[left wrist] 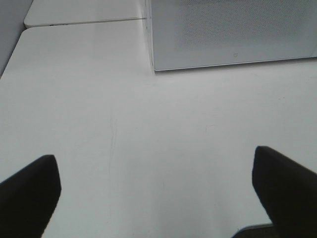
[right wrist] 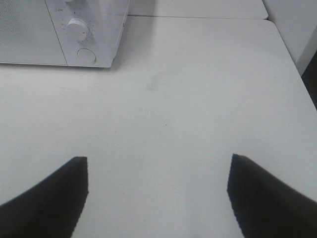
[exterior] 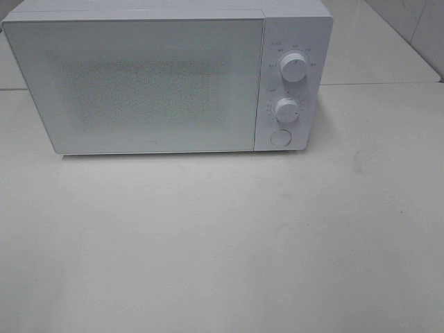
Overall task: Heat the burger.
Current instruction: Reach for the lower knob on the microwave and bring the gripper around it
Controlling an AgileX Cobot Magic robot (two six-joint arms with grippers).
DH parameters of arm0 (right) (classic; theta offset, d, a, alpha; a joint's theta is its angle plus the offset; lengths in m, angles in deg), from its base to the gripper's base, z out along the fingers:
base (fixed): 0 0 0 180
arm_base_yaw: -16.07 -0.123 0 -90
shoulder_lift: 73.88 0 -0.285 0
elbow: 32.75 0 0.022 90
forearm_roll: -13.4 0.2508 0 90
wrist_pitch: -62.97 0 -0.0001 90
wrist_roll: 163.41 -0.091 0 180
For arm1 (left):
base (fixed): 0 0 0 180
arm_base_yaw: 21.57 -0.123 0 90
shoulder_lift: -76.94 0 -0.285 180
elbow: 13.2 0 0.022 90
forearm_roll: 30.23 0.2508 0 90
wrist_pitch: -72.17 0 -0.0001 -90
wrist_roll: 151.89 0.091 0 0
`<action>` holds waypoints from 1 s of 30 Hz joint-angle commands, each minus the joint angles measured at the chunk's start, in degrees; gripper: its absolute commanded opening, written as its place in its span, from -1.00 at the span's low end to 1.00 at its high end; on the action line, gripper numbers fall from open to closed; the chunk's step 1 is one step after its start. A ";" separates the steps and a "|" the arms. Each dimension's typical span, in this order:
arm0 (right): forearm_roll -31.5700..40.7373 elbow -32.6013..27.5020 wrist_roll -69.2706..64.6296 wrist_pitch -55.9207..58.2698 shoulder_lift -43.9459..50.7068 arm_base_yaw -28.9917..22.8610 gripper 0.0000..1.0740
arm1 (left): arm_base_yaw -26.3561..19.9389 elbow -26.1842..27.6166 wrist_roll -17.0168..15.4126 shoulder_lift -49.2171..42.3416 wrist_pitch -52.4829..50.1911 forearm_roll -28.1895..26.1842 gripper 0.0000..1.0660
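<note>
Two grippers shown: left gripper and right gripper, jaws wide apart, empty. Burger unseen, so its direction cannot be told; closed microwave fills upper frame.

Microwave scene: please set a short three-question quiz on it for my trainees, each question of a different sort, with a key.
1. True or false: the microwave has its door shut.
2. Multiple choice: how many dials does its control panel carry above the round button? A one; B two; C four.
3. Fill the gap: the jaws of the left gripper and the right gripper both stand ____ above the table.
Key: 1 true; 2 B; 3 open.
</note>
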 commanded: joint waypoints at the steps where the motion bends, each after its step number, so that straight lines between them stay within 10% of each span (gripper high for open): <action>1: 0.11 -0.17 0.06 -0.69 1.55 0.23 0.40 | -0.17 -0.11 -0.46 -1.49 -0.86 -0.29 0.83; 30: 0.17 -0.17 0.06 -0.69 1.55 0.23 0.40 | -0.17 -0.11 -0.46 -1.49 -0.86 -0.29 0.83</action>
